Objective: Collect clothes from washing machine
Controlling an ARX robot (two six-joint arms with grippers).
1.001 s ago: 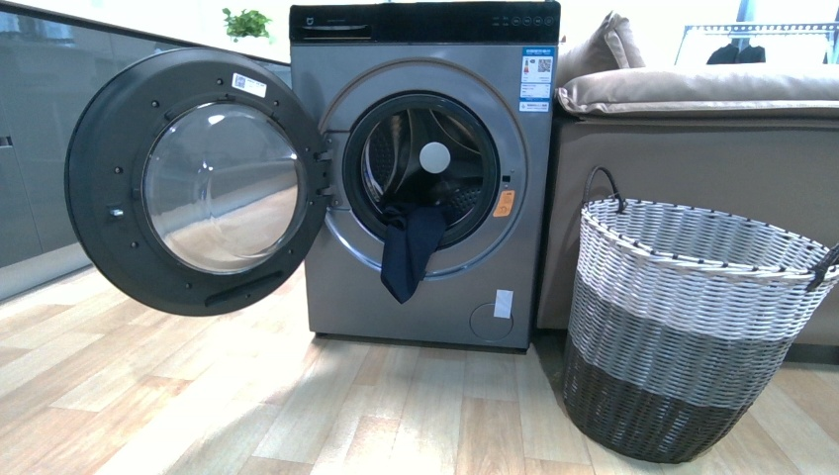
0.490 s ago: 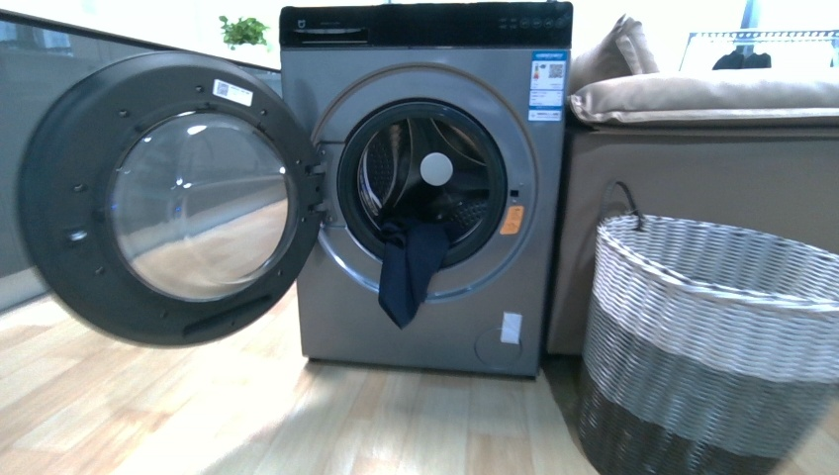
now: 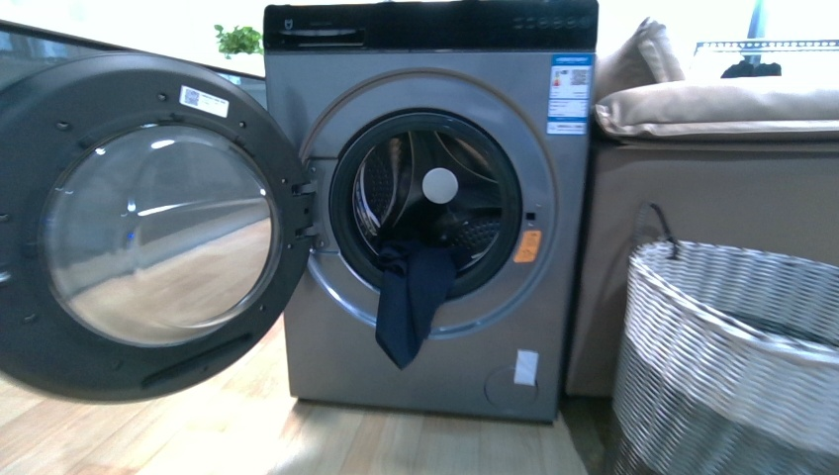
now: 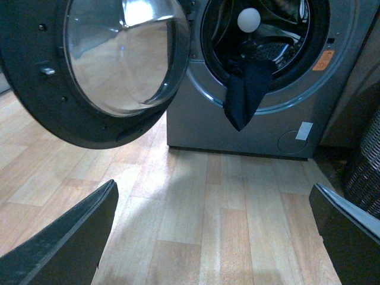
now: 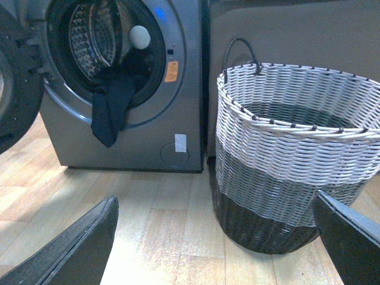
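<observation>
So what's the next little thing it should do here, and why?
Probably bring the right gripper, open and well short of the cloth, forward toward the limp dark navy garment. It hangs over the drum lip of the grey front-loading washing machine, whose round door is swung wide, and the woven white-grey-black basket stands on that side.

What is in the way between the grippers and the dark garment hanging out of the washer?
Nothing visible. The door is swung wide open; only bare floor lies between the left gripper, the right gripper and the garment.
</observation>
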